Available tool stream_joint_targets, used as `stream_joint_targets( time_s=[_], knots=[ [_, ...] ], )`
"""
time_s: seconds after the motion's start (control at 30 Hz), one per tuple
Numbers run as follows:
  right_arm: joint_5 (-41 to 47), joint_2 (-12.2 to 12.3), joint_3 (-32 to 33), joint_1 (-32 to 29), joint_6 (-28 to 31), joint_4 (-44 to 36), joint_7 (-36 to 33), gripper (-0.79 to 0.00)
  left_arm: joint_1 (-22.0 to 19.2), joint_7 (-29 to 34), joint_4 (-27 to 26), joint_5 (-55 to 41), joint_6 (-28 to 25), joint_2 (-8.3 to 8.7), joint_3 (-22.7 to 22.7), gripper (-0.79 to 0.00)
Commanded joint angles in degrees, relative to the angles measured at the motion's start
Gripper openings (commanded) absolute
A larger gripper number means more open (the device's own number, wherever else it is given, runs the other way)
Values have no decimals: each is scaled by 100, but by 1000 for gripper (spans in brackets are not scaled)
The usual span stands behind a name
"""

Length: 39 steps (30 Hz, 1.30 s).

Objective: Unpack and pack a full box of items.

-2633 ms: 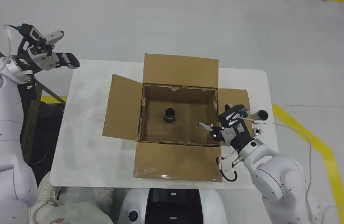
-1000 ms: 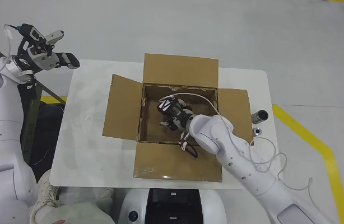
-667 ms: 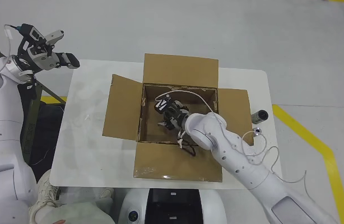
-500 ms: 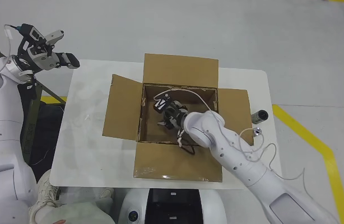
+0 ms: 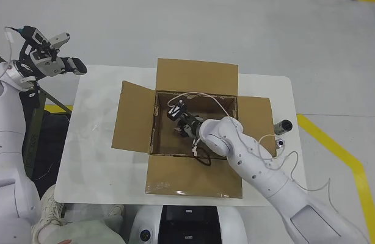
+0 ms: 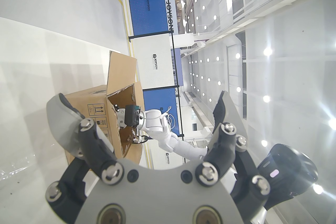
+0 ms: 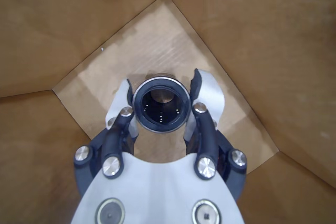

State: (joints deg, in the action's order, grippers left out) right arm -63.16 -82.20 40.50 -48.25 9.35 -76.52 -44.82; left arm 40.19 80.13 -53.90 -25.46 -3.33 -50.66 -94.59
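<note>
A white tabletop (image 5: 96, 152) carries an open cardboard box (image 5: 196, 76), its flaps spread. The right claw (image 7: 161, 86) is deep inside, closing on either side of a black cylinder (image 7: 162, 107) standing upright on the box floor. A second dark cylinder (image 5: 283, 126) lies on the tabletop beside the right flap, so this looks like unpacking. Once the grip is firm, the next move calls for a straight lift clear of the walls. The left claw (image 5: 73, 52) hangs spread and empty off the far left corner

The box (image 5: 196, 76) was plain brown cardboard, the ring-shaped part (image 7: 162, 107) black with a silvery rim, the table (image 5: 93, 152) white, the floor stripe (image 5: 331, 141) yellow
</note>
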Motion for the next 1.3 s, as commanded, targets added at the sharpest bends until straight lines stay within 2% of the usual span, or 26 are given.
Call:
stream_joint_targets(
  time_s=[0.0,0.07,0.1,0.4,0.83,1.27],
  knots=[
    [20,2,39,-22,34,-42,11,-631,0,0,0,0,0,0,0,0],
    [5,15,91,-62,61,-124,-4,-760,0,0,0,0,0,0,0,0],
    [-13,24,119,-87,77,-180,-15,-785,0,0,0,0,0,0,0,0],
    [-314,183,511,-539,154,-1049,-145,-785,0,0,0,0,0,0,0,0],
    [-648,489,1340,-1608,376,-2839,-468,-785,0,0,0,0,0,0,0,0],
    [-794,738,2362,-2702,499,-4212,-361,-785,0,0,0,0,0,0,0,0]
  ],
)
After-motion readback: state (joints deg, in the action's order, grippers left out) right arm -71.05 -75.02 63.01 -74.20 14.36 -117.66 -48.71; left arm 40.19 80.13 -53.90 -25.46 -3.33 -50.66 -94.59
